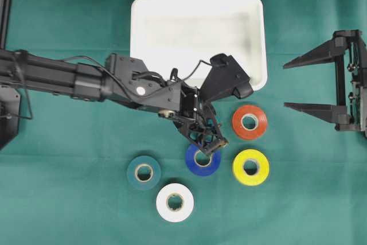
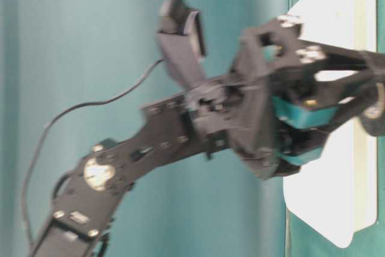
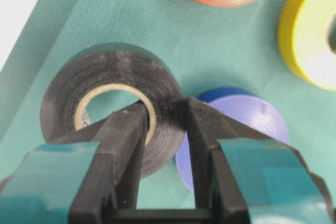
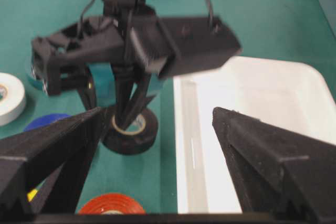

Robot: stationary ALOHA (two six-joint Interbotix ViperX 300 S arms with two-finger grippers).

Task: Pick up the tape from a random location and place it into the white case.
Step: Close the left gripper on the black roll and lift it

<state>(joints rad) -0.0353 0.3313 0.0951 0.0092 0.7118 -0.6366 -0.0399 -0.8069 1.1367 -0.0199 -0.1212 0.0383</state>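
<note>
Clamping the black tape roll point(image 3: 113, 106) by its wall, one finger inside the core, the left gripper point(image 3: 163, 129) holds it over the green cloth point(image 1: 69, 210), beside the white case point(image 1: 198, 10). Right gripper point(image 1: 298, 84) hangs wide open, well apart.

bright, even light from above, with only soft shadows. the white case point(image 1: 198, 32) glares so much its inside looks washed out. the table-level and right wrist pictures are blurry.
</note>
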